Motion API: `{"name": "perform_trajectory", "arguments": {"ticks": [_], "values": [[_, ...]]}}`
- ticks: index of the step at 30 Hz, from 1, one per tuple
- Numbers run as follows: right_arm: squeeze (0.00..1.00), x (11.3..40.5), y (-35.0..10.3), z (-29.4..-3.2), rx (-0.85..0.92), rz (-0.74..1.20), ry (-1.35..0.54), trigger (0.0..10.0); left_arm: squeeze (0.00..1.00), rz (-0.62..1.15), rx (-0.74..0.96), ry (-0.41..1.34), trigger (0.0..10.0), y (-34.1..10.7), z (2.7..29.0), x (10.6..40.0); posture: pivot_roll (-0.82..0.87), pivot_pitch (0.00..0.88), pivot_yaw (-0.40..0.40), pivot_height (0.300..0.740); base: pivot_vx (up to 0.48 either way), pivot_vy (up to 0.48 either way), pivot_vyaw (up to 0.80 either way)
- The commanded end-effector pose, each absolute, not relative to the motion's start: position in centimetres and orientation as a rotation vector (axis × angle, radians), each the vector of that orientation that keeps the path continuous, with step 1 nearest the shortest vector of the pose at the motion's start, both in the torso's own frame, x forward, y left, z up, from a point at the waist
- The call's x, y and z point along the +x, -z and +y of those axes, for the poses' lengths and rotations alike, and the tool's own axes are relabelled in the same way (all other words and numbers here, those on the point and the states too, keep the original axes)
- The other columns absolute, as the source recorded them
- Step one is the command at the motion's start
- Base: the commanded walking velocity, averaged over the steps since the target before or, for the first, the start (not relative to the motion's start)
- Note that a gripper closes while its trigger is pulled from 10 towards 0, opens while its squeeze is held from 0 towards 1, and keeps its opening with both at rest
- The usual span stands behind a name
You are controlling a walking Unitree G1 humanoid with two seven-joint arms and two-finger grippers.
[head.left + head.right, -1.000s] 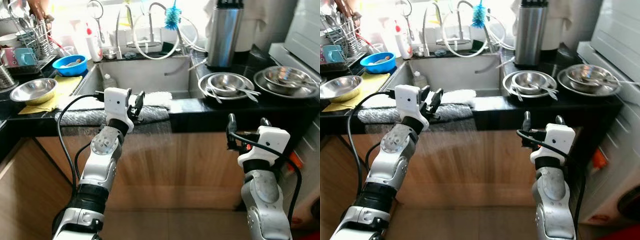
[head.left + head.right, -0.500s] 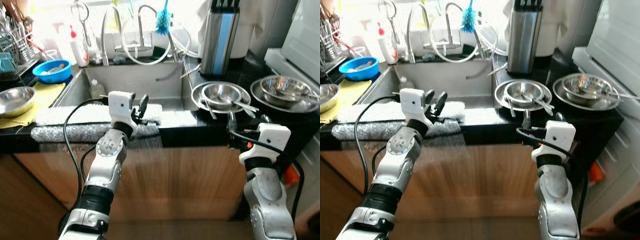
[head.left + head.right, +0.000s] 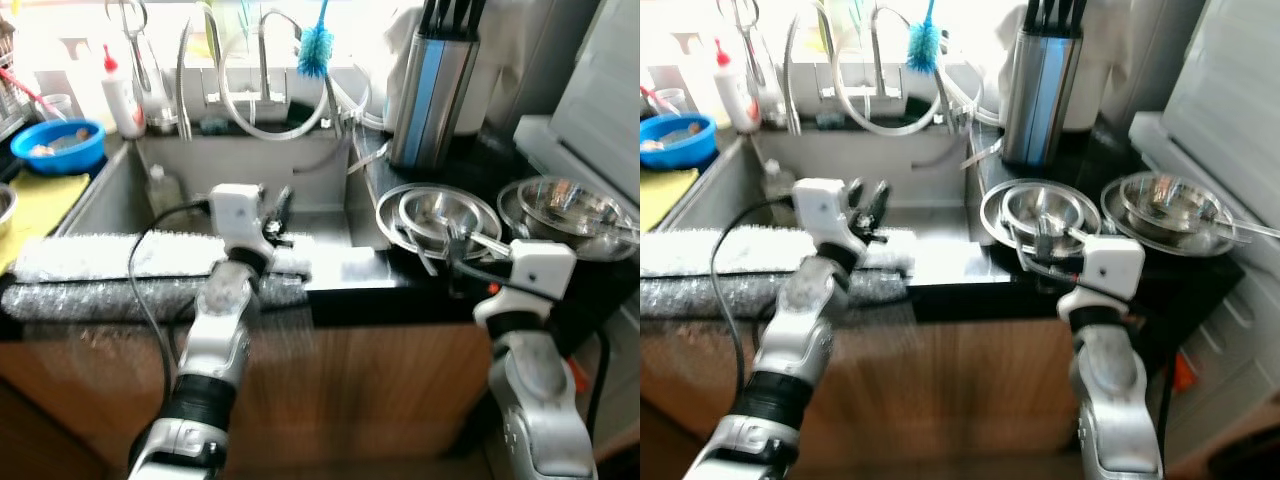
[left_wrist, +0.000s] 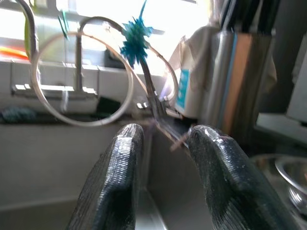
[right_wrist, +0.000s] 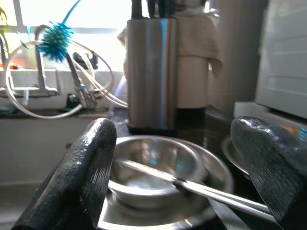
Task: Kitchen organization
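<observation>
Right wrist view: right gripper [image 5: 180, 177], fingers spread wide, nothing held.
Ahead: steel bowl [image 5: 156, 170] on a plate [image 5: 211, 211], straight in front, utensil [image 5: 192, 184] lying across it.
Nearer arm: right.
Left gripper [image 3: 278, 215]: fingers slightly apart, over the sink [image 3: 120, 195] edge.

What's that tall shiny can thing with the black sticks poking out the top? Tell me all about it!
That is a knife block, a tall upright cylinder that looks like polished steel, with a blue reflection down its side. Black knife handles stick out of its top. It stands on the dark counter at the sink's right corner, behind a steel bowl on a plate, with a pale cloth hanging behind it.
</observation>
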State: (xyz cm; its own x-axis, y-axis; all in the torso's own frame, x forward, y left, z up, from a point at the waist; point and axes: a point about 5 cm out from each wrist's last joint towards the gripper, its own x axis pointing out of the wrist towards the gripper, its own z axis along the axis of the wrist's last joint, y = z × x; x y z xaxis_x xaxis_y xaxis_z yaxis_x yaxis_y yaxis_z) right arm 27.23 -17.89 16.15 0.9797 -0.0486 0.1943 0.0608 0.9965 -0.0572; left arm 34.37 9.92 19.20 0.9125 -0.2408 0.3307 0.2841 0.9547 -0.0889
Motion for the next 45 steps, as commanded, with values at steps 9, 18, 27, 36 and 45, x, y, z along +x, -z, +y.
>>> {"name": "perform_trajectory", "arguments": {"ticks": [9, 18, 27, 36, 45], "values": [[0.00, 27.2, -16.9, -16.5, -0.036, -0.228, 0.022, 10.0, 0.00, -0.363, -0.131, 0.251, 10.0, -19.9, 11.0, 34.4, -0.25, 0.000, -0.016, 0.740, 0.066, 0.000, 0.00], [0.00, 27.6, -17.9, -16.3, -0.035, -0.259, 0.028, 10.0, 0.00, -0.371, -0.138, 0.245, 10.0, -20.0, 11.2, 34.5, -0.25, 0.000, -0.017, 0.740, 0.000, 0.000, 0.00], [0.00, 27.3, -20.7, -16.5, -0.042, -0.351, 0.062, 10.0, 0.00, -0.376, -0.154, 0.241, 10.0, -20.3, 11.1, 34.5, -0.26, 0.000, -0.014, 0.740, 0.000, 0.000, 0.00], [0.00, 25.0, -22.6, -17.4, -0.165, -0.427, 0.186, 10.0, 0.00, -0.348, -0.163, 0.277, 10.0, -19.6, 10.6, 34.2, -0.27, 0.000, -0.008, 0.740, 0.000, 0.000, 0.00], [0.00, 22.8, -21.3, -19.0, -0.080, -0.361, 0.392, 10.0, 0.00, -0.331, -0.156, 0.302, 10.0, -19.2, 10.3, 34.1, -0.28, 0.000, 0.010, 0.740, 0.000, 0.000, 0.00]]}}
